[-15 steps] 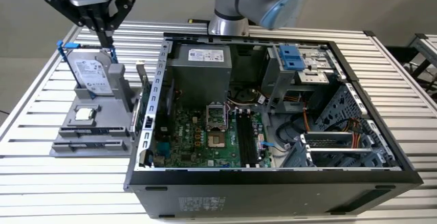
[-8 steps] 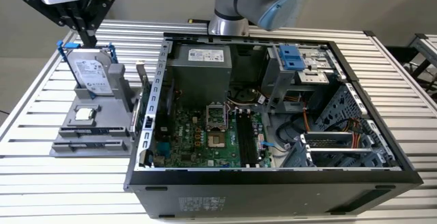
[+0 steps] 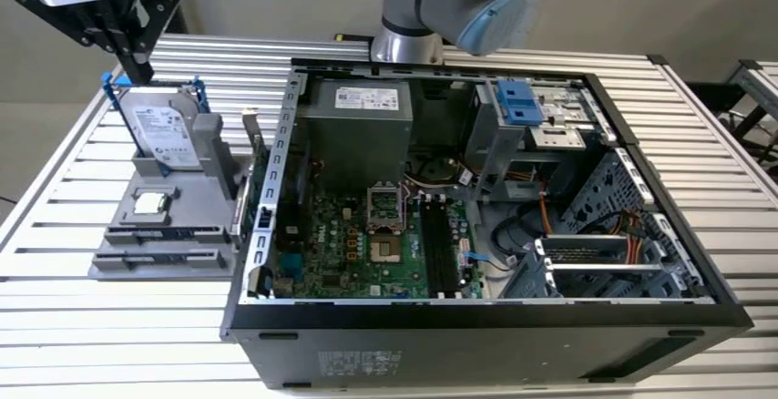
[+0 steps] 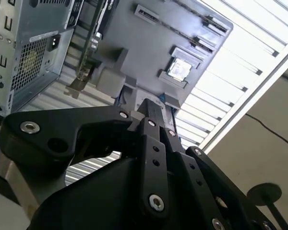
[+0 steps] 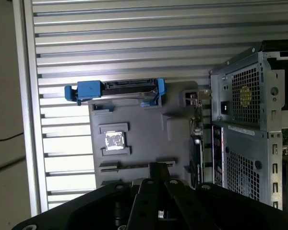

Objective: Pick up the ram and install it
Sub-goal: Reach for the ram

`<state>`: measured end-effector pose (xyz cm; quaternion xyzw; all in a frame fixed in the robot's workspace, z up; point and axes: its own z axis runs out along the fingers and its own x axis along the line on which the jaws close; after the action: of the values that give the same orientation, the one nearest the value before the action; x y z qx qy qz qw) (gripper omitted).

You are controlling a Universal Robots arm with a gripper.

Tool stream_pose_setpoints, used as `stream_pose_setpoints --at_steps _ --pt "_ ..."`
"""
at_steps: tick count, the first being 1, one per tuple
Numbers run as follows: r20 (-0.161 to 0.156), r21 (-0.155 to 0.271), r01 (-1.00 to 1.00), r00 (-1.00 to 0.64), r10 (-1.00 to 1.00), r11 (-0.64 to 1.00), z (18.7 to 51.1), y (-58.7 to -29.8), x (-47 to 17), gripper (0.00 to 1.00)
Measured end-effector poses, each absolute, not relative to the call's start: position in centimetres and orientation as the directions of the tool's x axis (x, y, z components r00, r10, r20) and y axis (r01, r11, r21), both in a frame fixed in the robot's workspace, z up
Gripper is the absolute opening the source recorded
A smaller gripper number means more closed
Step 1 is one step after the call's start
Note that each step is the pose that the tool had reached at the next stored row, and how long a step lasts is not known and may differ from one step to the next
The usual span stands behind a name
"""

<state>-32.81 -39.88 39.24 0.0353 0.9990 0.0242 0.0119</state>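
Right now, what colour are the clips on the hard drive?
Blue clips, best in first wrist view.

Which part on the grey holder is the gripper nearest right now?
The silver hard drive with blue clips, standing upright; the gripper hangs over its top edge. The square chip lies flat, farther off.

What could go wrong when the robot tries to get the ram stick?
1. The end effector hangs right by the tall hard drive, so it might bump the drive on its way to the ram.
2. The ram sits thin in a narrow slot of the grey holder, near the CPU chip. A slightly off grab could slip or tilt it.
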Motion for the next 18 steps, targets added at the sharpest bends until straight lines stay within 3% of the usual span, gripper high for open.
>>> stream_pose_setpoints --at_steps 18 --pt "-0.020 0.049 0.074 -0.997 0.075 0.996 38.7 -44.5 -33.7 0.00"
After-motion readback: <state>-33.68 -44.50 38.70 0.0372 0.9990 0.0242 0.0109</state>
